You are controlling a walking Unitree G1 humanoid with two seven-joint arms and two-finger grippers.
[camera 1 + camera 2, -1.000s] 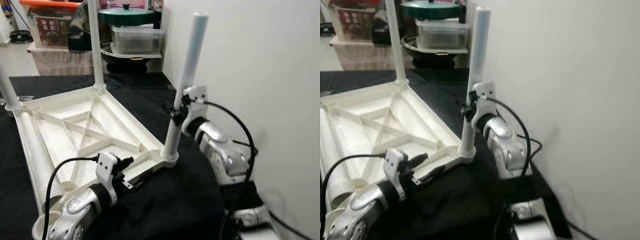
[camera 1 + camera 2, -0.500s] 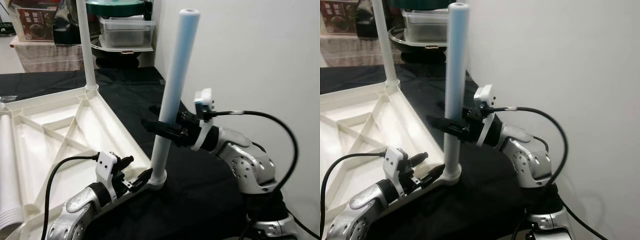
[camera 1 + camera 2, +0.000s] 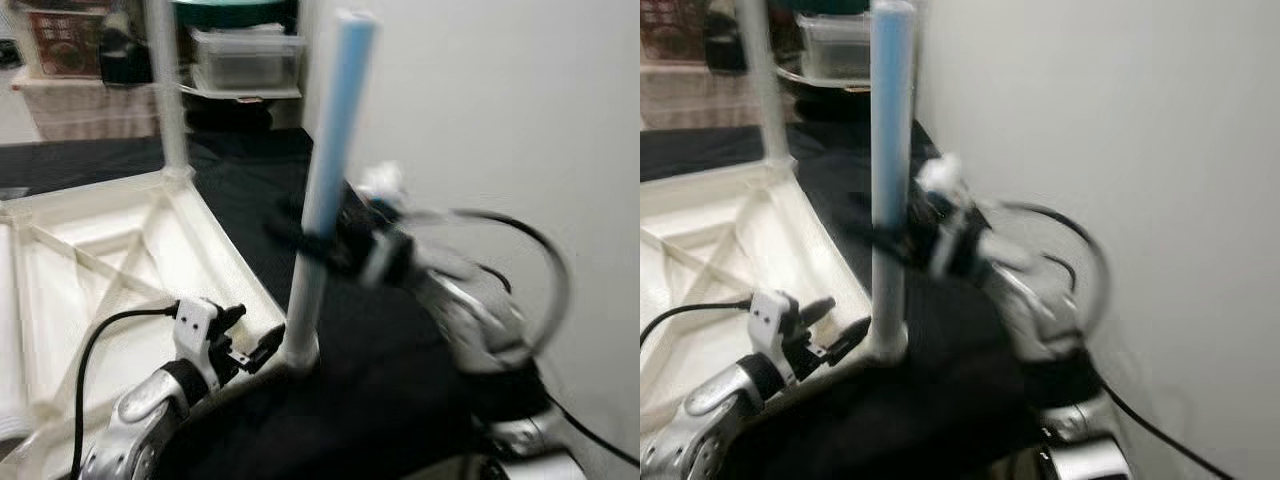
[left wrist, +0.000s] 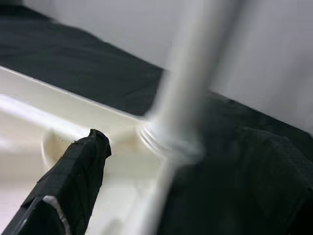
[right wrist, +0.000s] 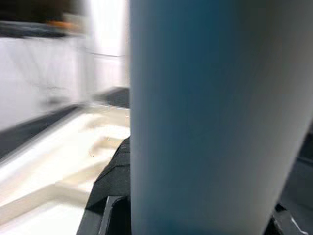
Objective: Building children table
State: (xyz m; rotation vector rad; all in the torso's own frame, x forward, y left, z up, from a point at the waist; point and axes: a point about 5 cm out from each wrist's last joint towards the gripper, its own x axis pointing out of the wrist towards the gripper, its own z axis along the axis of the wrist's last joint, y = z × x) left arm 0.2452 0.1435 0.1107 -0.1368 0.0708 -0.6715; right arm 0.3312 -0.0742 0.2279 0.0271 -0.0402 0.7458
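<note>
Right gripper (image 3: 318, 240) clamped, apparently, on upright leg (image 3: 328, 150) in the upturned table's (image 3: 90, 270) corner socket; left gripper (image 3: 262, 345) parted. Tilting risks unseating.

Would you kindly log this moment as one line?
right end effector: around table leg | leg: upright in tabletop corner | left end effector: beside leg base
</note>
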